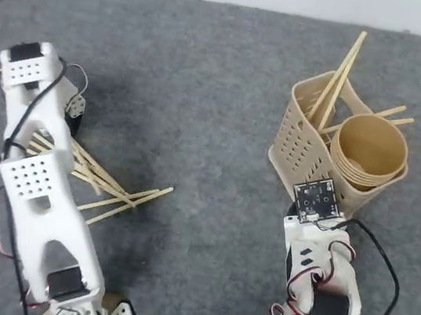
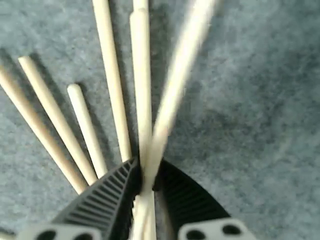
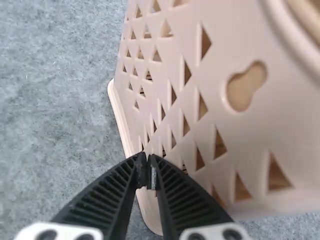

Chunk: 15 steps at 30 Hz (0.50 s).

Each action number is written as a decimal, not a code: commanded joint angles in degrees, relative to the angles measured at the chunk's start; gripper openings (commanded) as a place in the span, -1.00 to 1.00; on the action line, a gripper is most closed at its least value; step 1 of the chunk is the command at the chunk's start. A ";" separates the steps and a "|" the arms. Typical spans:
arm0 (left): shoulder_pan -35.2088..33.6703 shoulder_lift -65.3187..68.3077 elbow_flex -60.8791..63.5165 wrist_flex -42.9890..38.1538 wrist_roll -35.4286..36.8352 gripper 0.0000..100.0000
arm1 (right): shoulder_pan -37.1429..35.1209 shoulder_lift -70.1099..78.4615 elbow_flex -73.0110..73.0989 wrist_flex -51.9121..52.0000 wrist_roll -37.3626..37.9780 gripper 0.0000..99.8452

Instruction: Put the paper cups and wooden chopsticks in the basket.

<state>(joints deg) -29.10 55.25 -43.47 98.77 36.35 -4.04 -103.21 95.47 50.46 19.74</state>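
Though arm (image 1: 33, 178) covers it above, left gripper (image 2: 146, 169) pinches chopstick (image 2: 174, 100) (wrist view); right gripper (image 3: 147, 164) closed empty beside basket (image 3: 215, 65).

Wooden chopsticks (image 2: 141, 75), matt plastic basket (image 3: 215, 60), rough carpet (image 1: 208, 70)

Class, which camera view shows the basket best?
The high view: the whole basket, with paper cups and chopsticks inside. The right wrist view gives its perforated wall close up; the left wrist view faces loose chopsticks.

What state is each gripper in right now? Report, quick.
Left gripper: shut on a wooden chopstick.
Right gripper: shut, tips by the basket wall, nothing visibly held.
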 commanded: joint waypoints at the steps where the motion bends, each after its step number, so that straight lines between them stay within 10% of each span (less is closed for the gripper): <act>1: -0.53 -1.05 -1.27 1.67 0.26 -0.97 | 0.84 -0.75 0.35 -1.10 -0.18 -0.98; 15: 7.56 -18.55 -1.19 1.85 0.26 -0.97 | 0.84 -0.75 0.35 -1.19 -0.18 -0.98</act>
<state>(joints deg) -24.62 46.02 -43.65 98.77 36.35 -4.04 -103.21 95.47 50.46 19.74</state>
